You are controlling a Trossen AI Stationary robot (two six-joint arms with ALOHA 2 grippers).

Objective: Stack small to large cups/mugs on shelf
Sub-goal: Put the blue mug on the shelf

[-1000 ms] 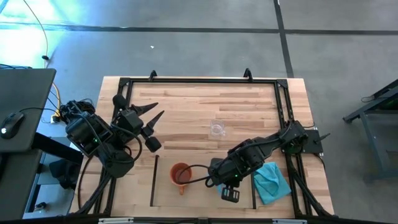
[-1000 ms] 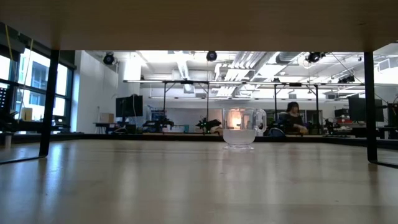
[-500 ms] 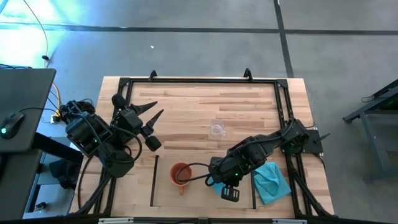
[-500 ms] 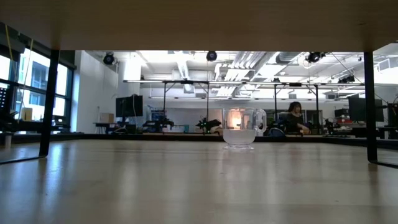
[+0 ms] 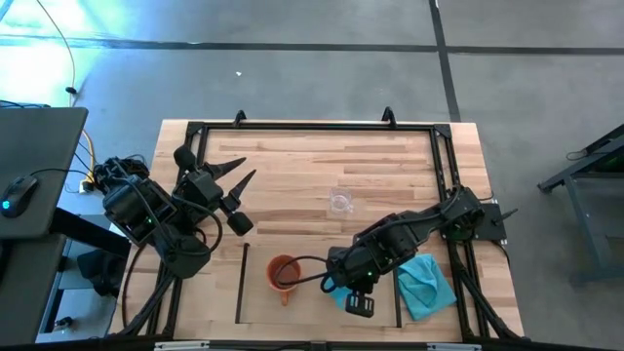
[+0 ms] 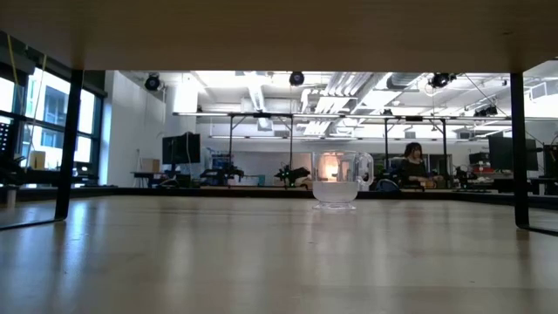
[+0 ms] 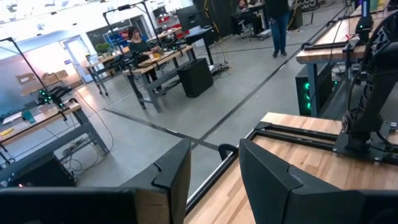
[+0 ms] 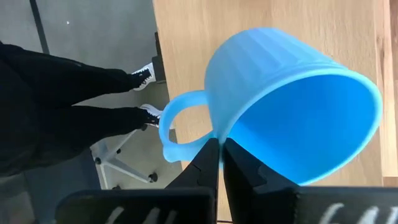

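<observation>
The bright blue mug (image 8: 292,106) fills the right wrist view; in the high view only a sliver of it (image 5: 338,292) shows under my right gripper (image 5: 347,289), which is shut on it over the pale shelf panel (image 5: 312,307). The orange mug (image 5: 283,273) stands upright on the shelf's left part, just left of that gripper. The clear glass cup (image 5: 339,203) (image 6: 342,179) stands on its base on the tabletop farther back. My left gripper (image 5: 250,169) (image 7: 214,168) waits open at the table's left side. My right gripper (image 8: 219,144) pinches the blue mug's rim (image 8: 225,129) right beside the handle (image 8: 177,121), one finger inside the mug and one outside. The fingers come from above, slanting toward the near edge. The mug sits tilted in the hold; whether its base touches the shelf I cannot tell.
A teal cloth (image 5: 425,283) lies on the table right of the shelf. A black metal frame (image 5: 312,127) runs round the tabletop. Beyond the table's near edge a person's legs and shoes (image 8: 93,93) show on the floor. Bare wood lies between the glass cup and the far edge.
</observation>
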